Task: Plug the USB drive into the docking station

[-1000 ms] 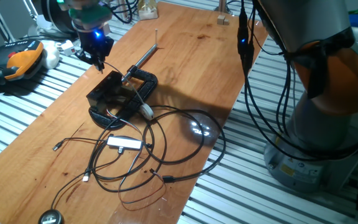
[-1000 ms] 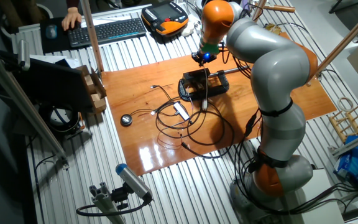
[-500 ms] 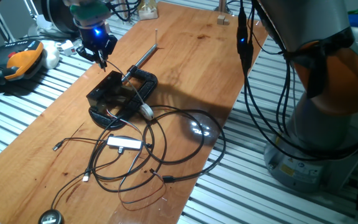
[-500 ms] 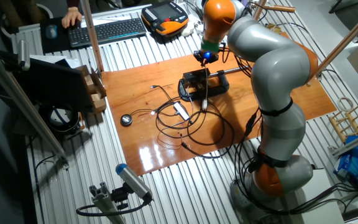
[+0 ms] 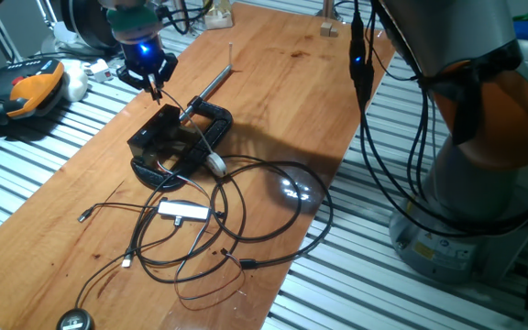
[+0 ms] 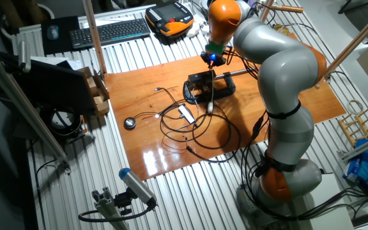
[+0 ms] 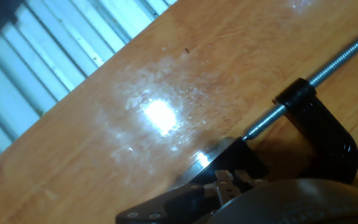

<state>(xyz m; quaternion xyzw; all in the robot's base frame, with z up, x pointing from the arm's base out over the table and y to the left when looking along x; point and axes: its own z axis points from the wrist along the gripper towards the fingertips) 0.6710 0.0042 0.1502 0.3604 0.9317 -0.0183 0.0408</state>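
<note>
The docking station (image 5: 161, 143) is a black boxy device on the wooden table (image 5: 273, 82), with thin wires at its front. It also shows in the other fixed view (image 6: 199, 85). My gripper (image 5: 156, 90) hangs just above its far edge, lit blue at the wrist, and shows in the other fixed view too (image 6: 213, 61). The fingers look shut on a small slim piece that I take for the USB drive (image 5: 157, 92). The hand view shows blurred dark gripper parts along the bottom, with the docking station's (image 7: 229, 163) edge below.
A black C-shaped clamp (image 5: 214, 119) with a long metal rod (image 5: 211, 84) grips the station's right side. Looped black cables (image 5: 273, 197) and a flat silver adapter (image 5: 183, 210) lie in front. An orange pendant (image 5: 30, 87) sits off the table's left edge.
The gripper has shifted a little to the right, toward the clamp's rod. The station, clamp and cables have not moved.
</note>
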